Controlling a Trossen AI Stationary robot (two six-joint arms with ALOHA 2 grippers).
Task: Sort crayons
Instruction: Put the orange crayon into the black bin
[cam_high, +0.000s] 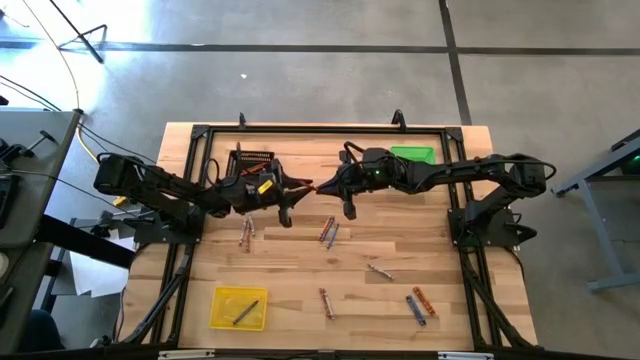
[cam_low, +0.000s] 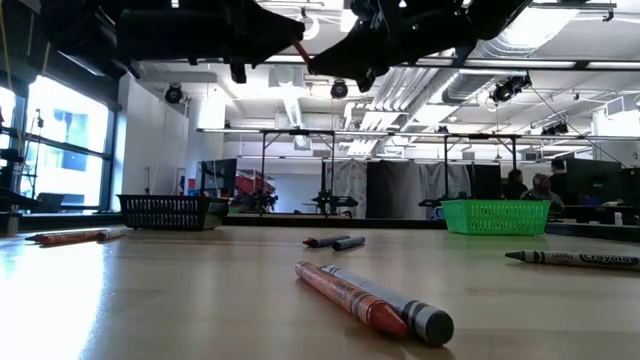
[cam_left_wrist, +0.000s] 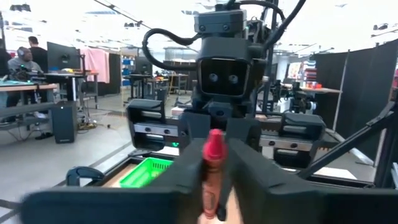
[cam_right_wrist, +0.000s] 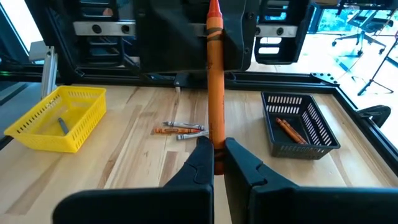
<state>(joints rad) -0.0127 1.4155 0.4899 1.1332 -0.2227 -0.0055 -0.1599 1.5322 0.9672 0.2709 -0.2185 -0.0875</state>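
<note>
An orange-red crayon (cam_high: 309, 187) hangs level above the middle of the table, between my two grippers. My left gripper (cam_high: 296, 190) comes from the table's left and my right gripper (cam_high: 324, 187) from the right; the right is shut on one end of it and the left is closing on the other. Loose crayons lie flat on the wood, singly or in small groups. A yellow tray (cam_high: 222, 296) near the front left has a grey crayon (cam_high: 246, 313) in it. Orange crayons (cam_right_wrist: 287, 129) lie in the black basket (cam_right_wrist: 323, 134). My left gripper is closing on the crayon's left end (cam_left_wrist: 212, 186) between its two fingers (cam_left_wrist: 183, 180). The fingers come level from the table's left and lie along the crayon, which is clear of the table. My right gripper pinches the crayon's right end (cam_right_wrist: 215, 140) between its two fingers (cam_right_wrist: 202, 158). The fingers come about level from the table's right and lie along the crayon. The crayon runs straight out from them to the left gripper's jaws.
The black basket (cam_high: 252, 160) stands at the far left and a green basket (cam_high: 412, 154) at the far right. A black frame (cam_high: 300, 130) runs along the table's far edge and sides. Bare wood lies between the loose crayons.
</note>
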